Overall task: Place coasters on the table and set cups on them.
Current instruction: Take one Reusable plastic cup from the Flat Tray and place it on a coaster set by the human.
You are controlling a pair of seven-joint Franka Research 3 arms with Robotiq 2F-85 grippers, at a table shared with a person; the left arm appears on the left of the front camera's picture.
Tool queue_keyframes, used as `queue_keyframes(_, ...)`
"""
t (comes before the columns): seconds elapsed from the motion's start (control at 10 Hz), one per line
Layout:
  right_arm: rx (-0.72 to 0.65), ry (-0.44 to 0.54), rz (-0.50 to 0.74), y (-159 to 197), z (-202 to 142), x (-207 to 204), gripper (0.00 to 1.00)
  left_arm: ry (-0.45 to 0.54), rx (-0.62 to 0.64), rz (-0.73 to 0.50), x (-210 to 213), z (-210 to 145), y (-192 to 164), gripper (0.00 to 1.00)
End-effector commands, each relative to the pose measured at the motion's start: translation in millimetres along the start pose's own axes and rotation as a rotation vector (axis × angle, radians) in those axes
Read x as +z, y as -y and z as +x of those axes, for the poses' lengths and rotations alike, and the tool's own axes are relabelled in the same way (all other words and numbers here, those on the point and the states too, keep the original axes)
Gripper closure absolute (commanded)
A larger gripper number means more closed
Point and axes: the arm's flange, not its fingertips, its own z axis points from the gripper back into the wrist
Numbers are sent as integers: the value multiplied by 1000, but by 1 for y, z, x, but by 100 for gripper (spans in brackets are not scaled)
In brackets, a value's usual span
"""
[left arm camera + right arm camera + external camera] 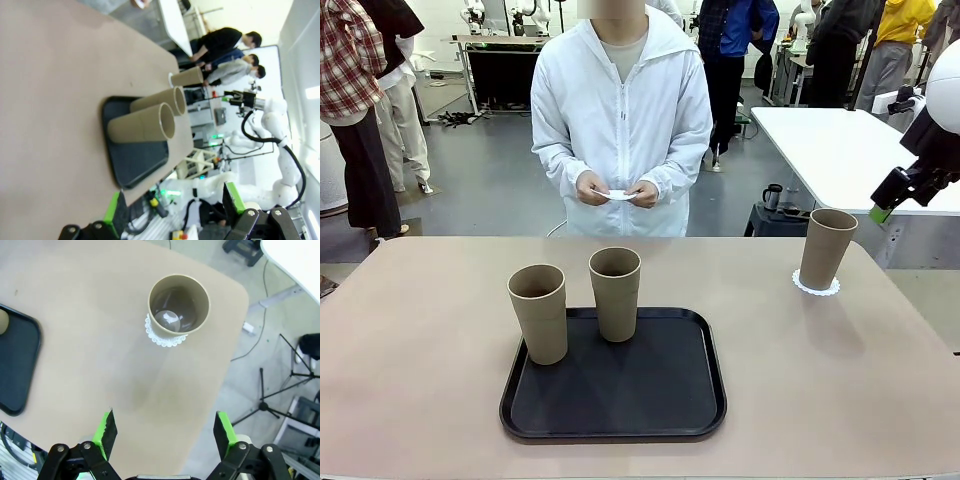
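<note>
Your left fingers (114,214) and right fingers (106,432) are gaping; two upright tan matte tumblers (538,312) are standing nearer your left.

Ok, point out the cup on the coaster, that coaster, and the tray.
cup on the coaster (828,245), front view, mid wall.
coaster (815,290), front view, lacy front edge.
tray (620,392), front view, bare floor.
</note>
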Motion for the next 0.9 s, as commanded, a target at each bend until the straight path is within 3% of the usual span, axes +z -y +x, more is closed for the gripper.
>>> queue_keyframes(0.0, 0, 0, 0, 0, 0, 0, 0, 8, -11, -17, 1, 0, 0, 0)
queue_keyframes(0.2, -260, 3, 233, 57, -30, 20, 0, 8, -11, -17, 1, 0, 0, 0)
queue_keyframes(0.4, -491, -52, 538, 130, -48, -4, 0, 8, -11, -17, 1, 0, 0, 0)
queue_keyframes(0.5, -529, -85, 700, 147, -67, -17, 0, 8, -11, -17, 1, 0, 0, 0)
queue_keyframes(0.6, -520, -57, 834, 153, -83, -32, 0, 8, -11, -17, 1, 0, 0, 0)
queue_keyframes(0.8, -555, -8, 983, 184, -114, -61, 0, 8, -11, -17, 1, 0, 0, 0)
